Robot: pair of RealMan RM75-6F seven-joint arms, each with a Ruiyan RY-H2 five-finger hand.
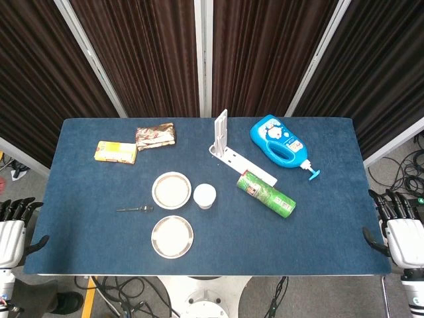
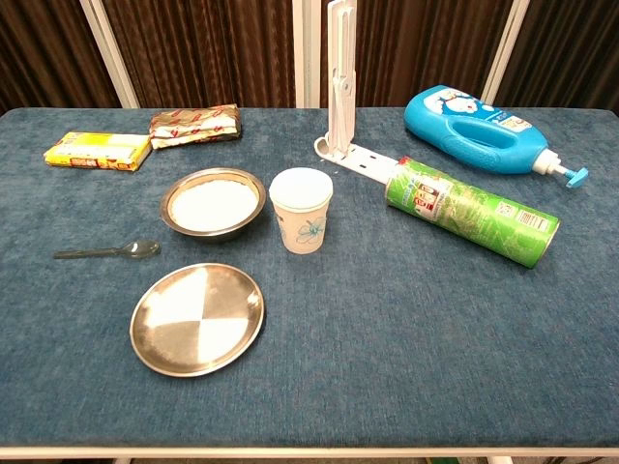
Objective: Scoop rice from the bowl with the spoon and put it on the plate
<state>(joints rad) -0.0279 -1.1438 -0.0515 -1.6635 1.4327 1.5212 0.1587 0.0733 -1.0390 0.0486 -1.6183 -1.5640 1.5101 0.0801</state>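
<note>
A metal bowl (image 2: 213,203) (image 1: 171,190) full of white rice sits left of the table's middle. In front of it lies an empty metal plate (image 2: 197,317) (image 1: 172,236). To the left of both, a dark spoon (image 2: 108,251) (image 1: 135,209) lies flat on the blue cloth, bowl end pointing right. My left hand (image 1: 12,228) hangs off the table's left edge, fingers apart and holding nothing. Off the right edge, my right hand (image 1: 399,225) is likewise empty with fingers spread. Neither hand shows in the chest view.
A paper cup (image 2: 302,210) stands right beside the bowl. A green can (image 2: 471,212) lies on its side to the right, a blue bottle (image 2: 489,130) and a white stand (image 2: 340,97) behind it. Two snack packs (image 2: 97,150) (image 2: 195,126) lie at the back left.
</note>
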